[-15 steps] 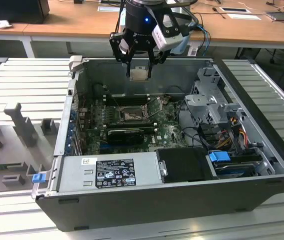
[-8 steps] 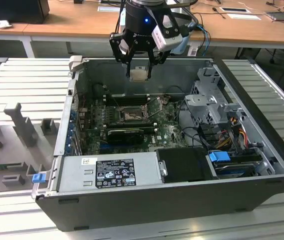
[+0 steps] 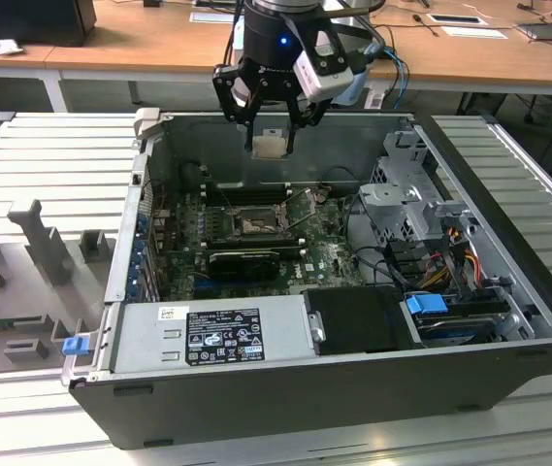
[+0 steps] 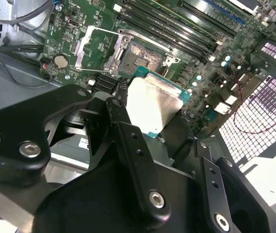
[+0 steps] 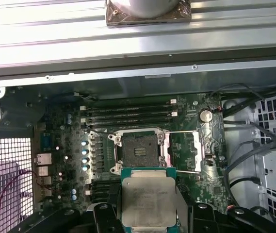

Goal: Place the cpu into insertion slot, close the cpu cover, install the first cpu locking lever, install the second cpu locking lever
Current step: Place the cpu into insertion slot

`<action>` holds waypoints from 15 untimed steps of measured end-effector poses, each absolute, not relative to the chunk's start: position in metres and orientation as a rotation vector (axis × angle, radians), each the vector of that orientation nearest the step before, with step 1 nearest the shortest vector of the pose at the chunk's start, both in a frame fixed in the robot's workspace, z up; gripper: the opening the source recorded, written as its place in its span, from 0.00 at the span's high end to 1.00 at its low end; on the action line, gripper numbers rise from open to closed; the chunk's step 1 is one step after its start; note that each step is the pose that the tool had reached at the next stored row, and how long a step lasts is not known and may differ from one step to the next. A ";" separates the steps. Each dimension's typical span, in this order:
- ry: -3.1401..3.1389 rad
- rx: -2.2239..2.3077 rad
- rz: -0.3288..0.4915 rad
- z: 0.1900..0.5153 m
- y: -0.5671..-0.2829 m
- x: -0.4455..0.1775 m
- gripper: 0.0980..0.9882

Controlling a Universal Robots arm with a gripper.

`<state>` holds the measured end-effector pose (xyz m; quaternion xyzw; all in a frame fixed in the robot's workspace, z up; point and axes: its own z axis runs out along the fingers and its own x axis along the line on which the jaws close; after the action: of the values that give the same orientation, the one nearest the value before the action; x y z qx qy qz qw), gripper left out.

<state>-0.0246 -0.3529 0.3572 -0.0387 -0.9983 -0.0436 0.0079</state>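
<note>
My gripper [image 3: 271, 136] hangs over the back of the open computer case, shut on the cpu [image 3: 270, 145], a pale silvery square chip. Both wrist views show the cpu [image 4: 152, 104] [image 5: 148, 201] pinched between the black fingers [image 4: 123, 121], well above the motherboard. The insertion slot [image 3: 253, 225] [image 5: 138, 149] [image 4: 145, 54] lies open below, its dark centre bare. The cpu cover [image 5: 185, 150] [image 4: 99, 51], a silvery frame, is swung up beside the socket. Thin wire levers [image 5: 181, 132] stand loose at the socket's edges.
Long black memory slots [image 5: 128, 114] run beside the socket and a black card [image 3: 244, 260] lies in front of it. A grey power supply [image 3: 222, 335] and a drive cage [image 3: 411, 194] fill the case's front and right. A grey moulded tray [image 3: 23, 282] sits outside.
</note>
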 end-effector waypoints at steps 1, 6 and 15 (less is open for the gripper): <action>-3.120 -0.125 -0.136 0.357 -0.353 -0.025 0.51; -3.120 -0.162 -0.137 0.357 -0.353 -0.025 0.51; -3.119 -0.198 -0.137 0.357 -0.353 -0.025 0.51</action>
<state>-0.0246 -0.3530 0.3570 -0.0634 -0.9970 -0.0438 0.0068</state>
